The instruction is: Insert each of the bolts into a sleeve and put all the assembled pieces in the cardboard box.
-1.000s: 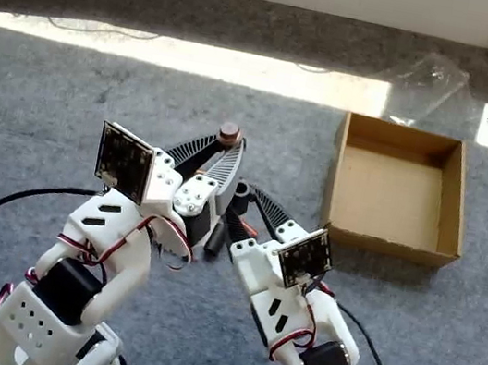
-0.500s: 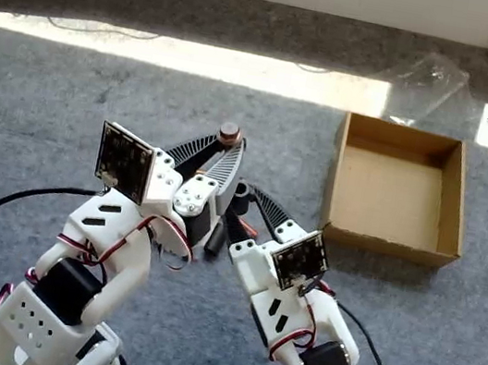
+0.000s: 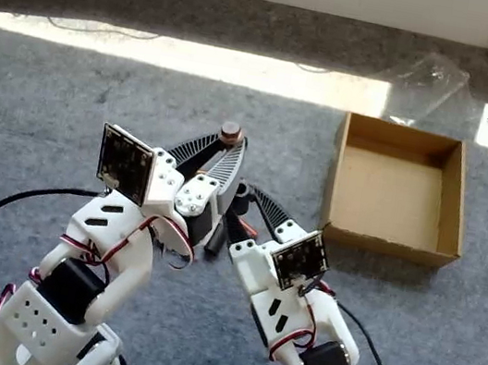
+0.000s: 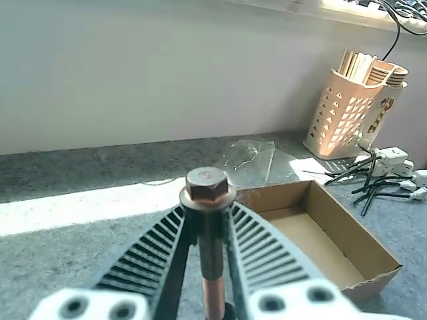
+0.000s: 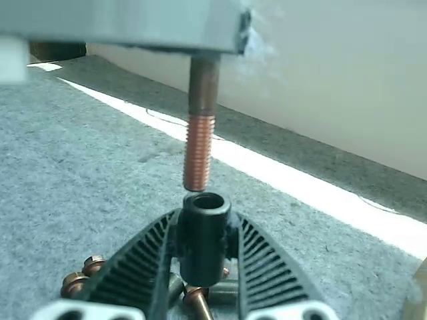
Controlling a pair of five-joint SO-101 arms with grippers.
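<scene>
1. The left end effector [image 4: 208, 212] is clamped on the shank of a copper-coloured hex-head metal bolt [image 4: 207, 189], held upright, head up, above the grey felt-covered table [image 3: 40, 111]
2. The right end effector [image 5: 202, 230], closed around a short black cylindrical sleeve [image 5: 202, 235], holds its open bore just beneath the bolt's threaded tip, not touching
3. Over the past second both arms barely shifted; the tip remains outside, suggesting fine alignment before insertion
4. The open brown cardboard box [image 3: 393, 246] sits well apart; spare copper-coloured bolts [image 5: 83, 272] lie on the table below the sleeve
</scene>
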